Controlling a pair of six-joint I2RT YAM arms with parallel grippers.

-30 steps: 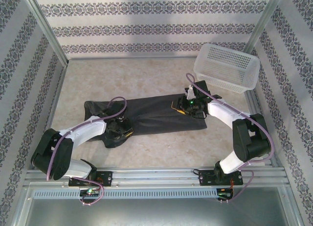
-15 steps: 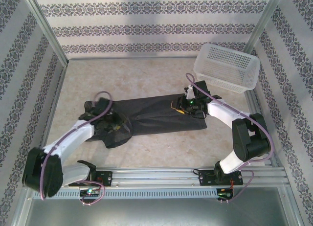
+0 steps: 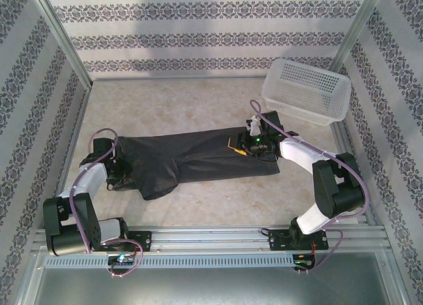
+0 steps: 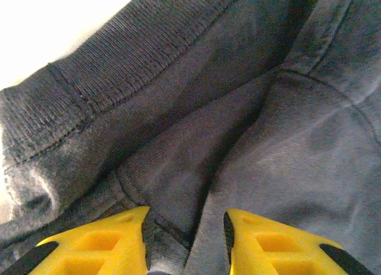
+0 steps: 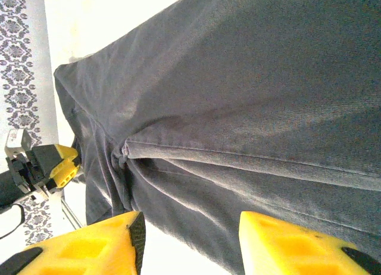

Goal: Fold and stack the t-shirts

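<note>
The left claw [image 4: 186, 230] stands partly open at the left end of the t-shirt [image 3: 198, 156]. Its yellow fingers [image 4: 95, 245] are set apart, and a soft ridge of dark cloth lies in the gap without being pinched. Just beyond the fingers, the left wrist view shows a ribbed, stitched band along the fabric's edge, with pale table past it.

The right claw [image 3: 238, 146] sits low over the right part of the shirt, also about half open and holding nothing. In the right wrist view its yellow fingers [image 5: 286, 245] frame a long seam, a small pucker where several creases meet, and the shirt's edge with bare table beside it.

From above, the t-shirt lies as a long charcoal band across the middle of the table [image 3: 198, 97], running left to right. It is flatter and narrower at the right end. At the left end it is wider and rumpled, with a lobe bulging toward the near edge.

A white mesh basket [image 3: 291, 110] stands in the far right corner, near the shirt's right end.
</note>
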